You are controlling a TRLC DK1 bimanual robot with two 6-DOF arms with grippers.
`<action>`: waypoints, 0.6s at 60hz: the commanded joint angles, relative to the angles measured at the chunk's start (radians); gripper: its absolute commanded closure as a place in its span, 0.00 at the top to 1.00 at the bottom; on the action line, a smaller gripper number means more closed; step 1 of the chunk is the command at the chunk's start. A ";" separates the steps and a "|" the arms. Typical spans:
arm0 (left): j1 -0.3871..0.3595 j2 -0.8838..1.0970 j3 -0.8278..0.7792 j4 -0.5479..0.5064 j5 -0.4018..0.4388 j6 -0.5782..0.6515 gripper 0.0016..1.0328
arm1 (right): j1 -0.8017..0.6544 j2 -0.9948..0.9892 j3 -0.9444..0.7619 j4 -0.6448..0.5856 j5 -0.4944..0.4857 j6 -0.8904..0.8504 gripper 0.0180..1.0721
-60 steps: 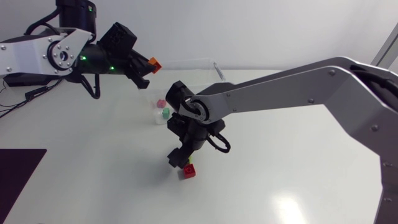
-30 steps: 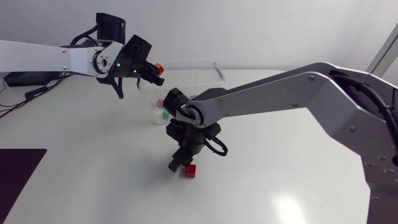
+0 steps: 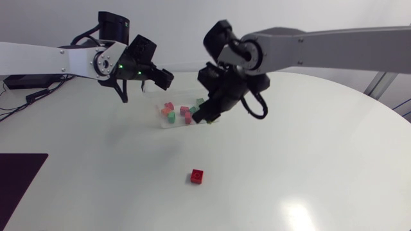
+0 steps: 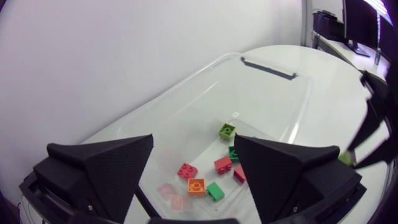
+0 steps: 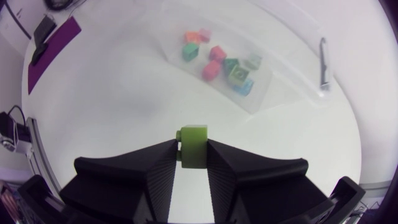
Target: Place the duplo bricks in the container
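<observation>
The left arm [image 3: 58, 59] comes in from the surface's left edge, with the left gripper [image 3: 162, 78] held high near the far edge, its 2 fingers [image 4: 106, 165] spread wide. The right arm [image 3: 334, 45] extends past the middle, the right gripper [image 3: 204, 115] angled down and clamped on a green brick [image 5: 193, 146].

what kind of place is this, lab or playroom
Probably a robotics lab bench: left arm and right arm extend over a plain white table, a clear container holds duplo bricks, and the right arm's jaws grip a green duplo brick.

The container [image 4: 267, 93] is clear glossy plastic, the green brick [image 5: 193, 146] smooth plastic, the table [image 3: 308, 160] smooth.
</observation>
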 commanded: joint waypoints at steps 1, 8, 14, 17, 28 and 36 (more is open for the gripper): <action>-0.007 -0.121 -0.085 -0.014 0.057 0.040 0.95 | -0.033 -0.004 0.085 -0.020 0.008 0.036 0.24; -0.025 -0.198 -0.188 -0.077 0.146 0.150 0.95 | -0.063 0.033 0.185 -0.027 0.006 0.074 0.24; -0.053 -0.233 -0.260 -0.123 0.182 0.234 0.95 | -0.079 0.074 0.261 -0.033 0.005 0.110 0.24; -0.068 -0.243 -0.289 -0.137 0.191 0.265 0.95 | -0.082 0.097 0.300 -0.036 0.005 0.133 0.24; -0.140 -0.250 -0.368 -0.177 0.211 0.362 0.95 | -0.088 0.169 0.415 -0.051 0.005 0.177 0.24; -0.195 -0.229 -0.415 -0.174 0.211 0.415 0.95 | -0.100 0.230 0.522 -0.085 0.006 0.203 0.24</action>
